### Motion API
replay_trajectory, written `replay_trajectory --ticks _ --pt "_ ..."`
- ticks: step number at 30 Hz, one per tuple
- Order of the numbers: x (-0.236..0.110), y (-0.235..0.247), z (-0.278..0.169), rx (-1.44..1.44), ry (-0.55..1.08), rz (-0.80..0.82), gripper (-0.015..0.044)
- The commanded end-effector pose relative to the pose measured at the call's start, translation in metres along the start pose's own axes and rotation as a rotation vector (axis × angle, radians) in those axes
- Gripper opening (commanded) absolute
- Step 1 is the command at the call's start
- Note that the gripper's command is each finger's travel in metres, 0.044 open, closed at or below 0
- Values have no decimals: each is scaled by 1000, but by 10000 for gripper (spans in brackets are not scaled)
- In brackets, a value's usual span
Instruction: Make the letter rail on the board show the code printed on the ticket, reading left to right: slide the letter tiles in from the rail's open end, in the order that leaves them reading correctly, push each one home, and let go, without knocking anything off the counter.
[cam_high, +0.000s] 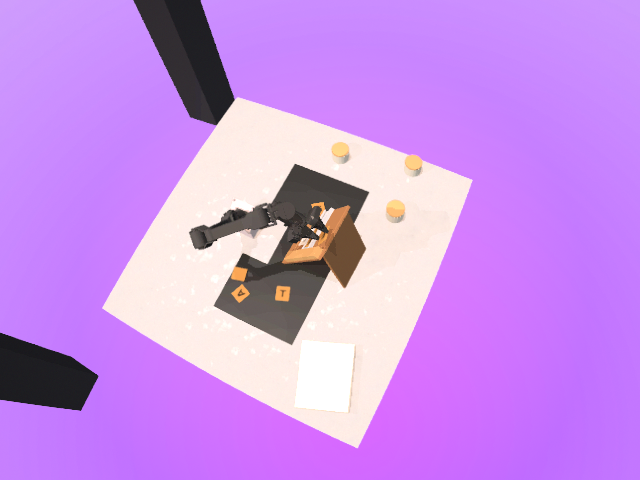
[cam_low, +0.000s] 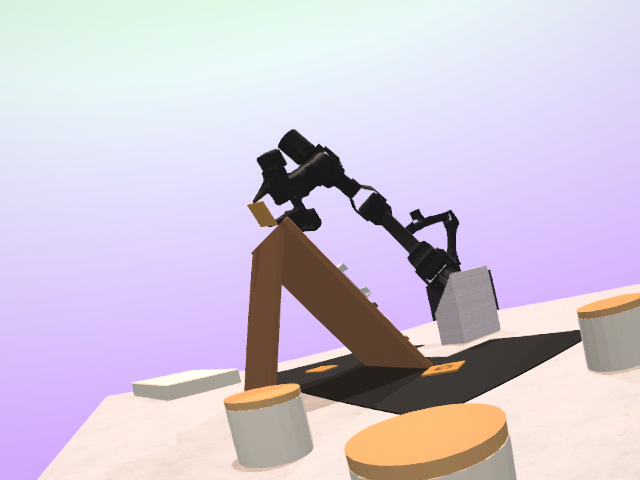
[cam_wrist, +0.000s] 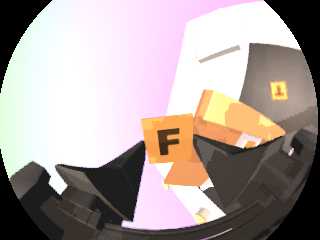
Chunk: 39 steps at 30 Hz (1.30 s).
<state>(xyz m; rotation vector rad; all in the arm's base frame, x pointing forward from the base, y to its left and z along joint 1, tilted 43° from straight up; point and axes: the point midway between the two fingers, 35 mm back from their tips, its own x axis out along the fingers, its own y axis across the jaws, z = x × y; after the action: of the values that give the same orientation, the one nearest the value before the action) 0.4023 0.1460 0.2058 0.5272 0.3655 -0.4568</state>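
My gripper (cam_high: 322, 235) (cam_low: 266, 212) (cam_wrist: 169, 140) is shut on the orange F tile (cam_low: 261, 213) (cam_wrist: 152, 126), gripping it by two opposite edges. It is high up, by the top of the sloping wooden board (cam_high: 345, 250) (cam_low: 336, 310) (cam_wrist: 225, 107). In the wrist view the F is upright. The T tile (cam_high: 282, 293) (cam_wrist: 278, 90) and A tile (cam_high: 240, 293) lie on the dark mat (cam_high: 258, 320) (cam_wrist: 270, 65), with another tile (cam_high: 238, 273) whose letter I cannot read. One more tile (cam_high: 317, 206) (cam_low: 443, 367) lies by the board's foot. Rail and ticket are mostly hidden; no code is readable.
Several round pots with orange tops (cam_high: 340, 152) (cam_high: 395, 210) (cam_low: 268, 434) stand beyond the board. A flat white block (cam_high: 325, 376) (cam_low: 186, 383) (cam_wrist: 217, 53) lies near one counter corner. Dark posts (cam_high: 201, 62) rise beside the counter.
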Motion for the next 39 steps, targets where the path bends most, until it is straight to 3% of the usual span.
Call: replay_trajectory --ticks 1,18,39 --pt "4 1 -26 -70 17 -11 0" --pt "10 -5 -147 -426 79 -38 0" --pt "5 -50 -268 -965 33 -103 0"
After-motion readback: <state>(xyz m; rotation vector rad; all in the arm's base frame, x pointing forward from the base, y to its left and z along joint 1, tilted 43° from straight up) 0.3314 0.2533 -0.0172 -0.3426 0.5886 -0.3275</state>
